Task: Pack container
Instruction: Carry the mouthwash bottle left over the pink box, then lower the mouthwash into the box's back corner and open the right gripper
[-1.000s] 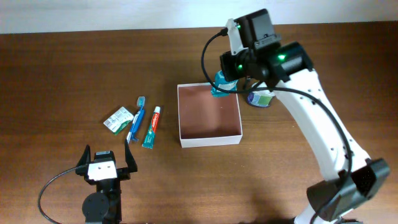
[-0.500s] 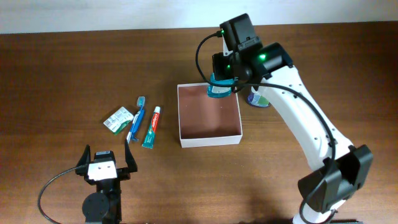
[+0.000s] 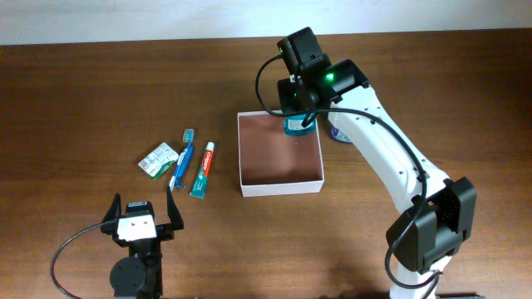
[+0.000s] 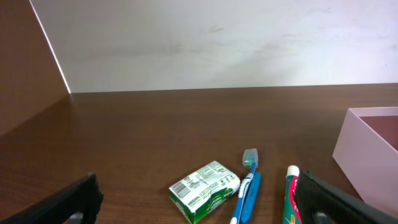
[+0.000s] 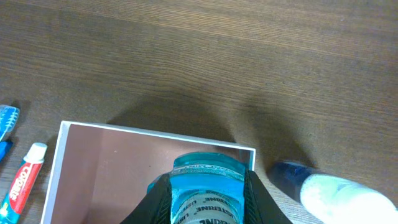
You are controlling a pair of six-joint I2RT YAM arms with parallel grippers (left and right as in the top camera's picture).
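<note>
Logged dark wood-grain counter [image 3: 100, 91], with pale wall along its far edge. Found container [image 3: 274, 158] near counter's middle: shallow, square, thin white walls, reddish-brown floor. Saw right hand [image 3: 298, 106] over container's far right corner, pinching teal bottle [image 5: 208, 186], fingers [image 5: 157, 198] pressed against its two sides. Placed bottle's body just inside line of far wall; could not tell whether it touched floor. Spotted white bottle with dark blue end [image 3: 342, 131] on counter just outside that same corner. Recorded left hand [image 3: 143, 214] at near left of counter, fingers spread wide. Counted four items left of container and apart from it: green packet [image 3: 158, 159], blue toothbrush [image 3: 183, 158], second blue item against it, toothpaste tube [image 3: 203, 169], with toothbrush between packet and tube.
</note>
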